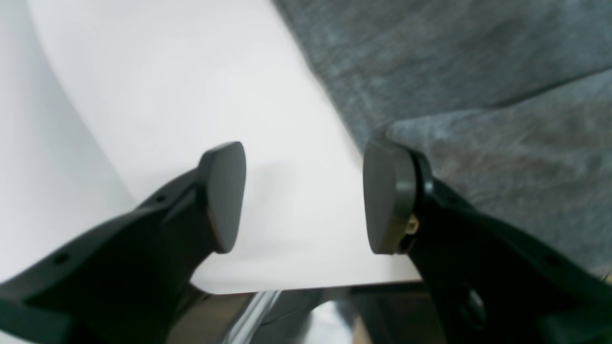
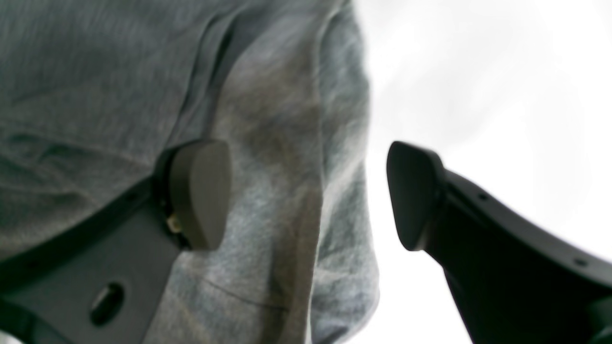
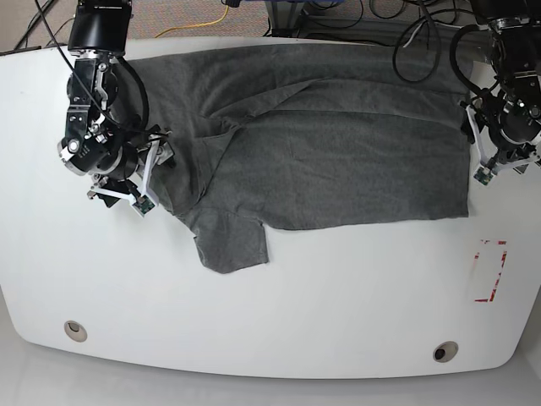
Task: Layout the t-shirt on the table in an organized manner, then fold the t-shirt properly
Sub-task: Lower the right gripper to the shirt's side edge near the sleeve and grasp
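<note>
The dark grey t-shirt (image 3: pixel 338 152) lies spread across the far half of the white table (image 3: pixel 296 304), one sleeve (image 3: pixel 232 241) pointing toward the near edge. My left gripper (image 1: pixel 306 196) is open at the shirt's right edge; one pad (image 1: pixel 387 196) is over the cloth (image 1: pixel 478 95), the other over bare table (image 1: pixel 167 95). My right gripper (image 2: pixel 306 193) is open at the shirt's left edge. A rumpled fold of the shirt (image 2: pixel 282 143) lies between its fingers, one pad (image 2: pixel 201 191) over the cloth and the other over the table (image 2: pixel 478 95).
A red tape rectangle (image 3: pixel 490 271) marks the table's near right. Two round grommet holes (image 3: pixel 74 330) (image 3: pixel 445 350) sit by the front edge. Cables (image 3: pixel 423 34) hang behind the back edge. The table's edge (image 1: pixel 311 286) shows just below the left gripper.
</note>
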### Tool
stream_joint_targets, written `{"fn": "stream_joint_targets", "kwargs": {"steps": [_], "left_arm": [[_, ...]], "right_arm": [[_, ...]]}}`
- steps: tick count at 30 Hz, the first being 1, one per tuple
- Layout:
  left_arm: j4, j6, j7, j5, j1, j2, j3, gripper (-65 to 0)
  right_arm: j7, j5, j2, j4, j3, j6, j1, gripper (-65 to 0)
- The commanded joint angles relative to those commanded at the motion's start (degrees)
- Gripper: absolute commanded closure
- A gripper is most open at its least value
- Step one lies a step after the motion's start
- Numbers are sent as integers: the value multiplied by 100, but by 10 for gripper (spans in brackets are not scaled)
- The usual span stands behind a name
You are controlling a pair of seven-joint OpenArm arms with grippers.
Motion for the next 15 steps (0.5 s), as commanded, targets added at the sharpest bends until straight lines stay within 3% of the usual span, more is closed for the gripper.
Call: {"fn": "stream_joint_targets", "kwargs": {"steps": [5,11,15], "left_arm": [[-501,0,9,9,-607,193,-492,-361],[-1178,0,9,9,-1011,158,-510,-361],[-1275,0,9,9,-1046,158,-492,-361]], "right_arm": [[273,0,-35,-545,255,0,273,-476],[316,35,-44,-1284,281,0,835,-476],[598,9,-44,-1802,281,0,1231,-476]]}}
